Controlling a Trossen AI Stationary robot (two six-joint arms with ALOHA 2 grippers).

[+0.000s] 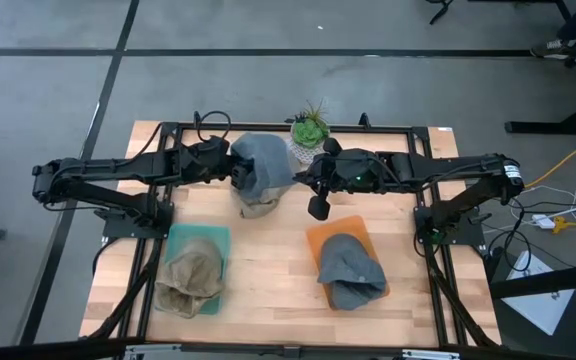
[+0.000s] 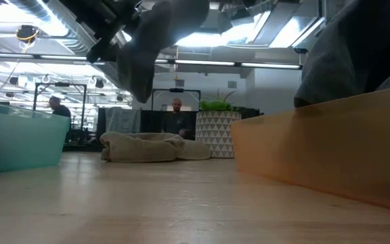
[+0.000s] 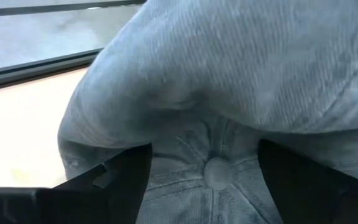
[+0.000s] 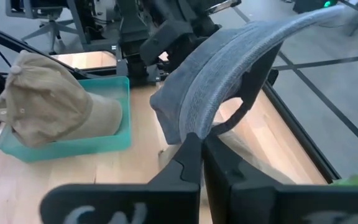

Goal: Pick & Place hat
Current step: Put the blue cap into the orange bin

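A grey hat (image 1: pixel 263 160) hangs in the air over the far middle of the table, between my two grippers. My right gripper (image 4: pixel 201 146) is shut on it. My left gripper (image 3: pixel 207 180) stands open at the hat's left side, its fingers wide apart on either side of the crown's top button (image 3: pixel 216 171). Under the grey hat, a beige hat (image 1: pixel 258 208) lies flat on the wooden table. My left gripper has the crown's top between its spread fingers (image 3: pixel 126 180); I cannot tell whether they touch it. My right gripper pinches the edge of the hat's curved brim (image 4: pixel 188 127) between its two shut fingers. It comes from the table's right, slanting a little down. The hat is lifted clear of the table and arches up and away from the fingers.
A teal tray (image 1: pixel 173 240) at the near left holds a beige hat (image 1: pixel 190 280). An orange tray (image 1: pixel 318 235) at the near right holds another grey hat (image 1: pixel 350 268). A potted plant (image 1: pixel 310 130) stands at the far edge. A person shows in the room behind.
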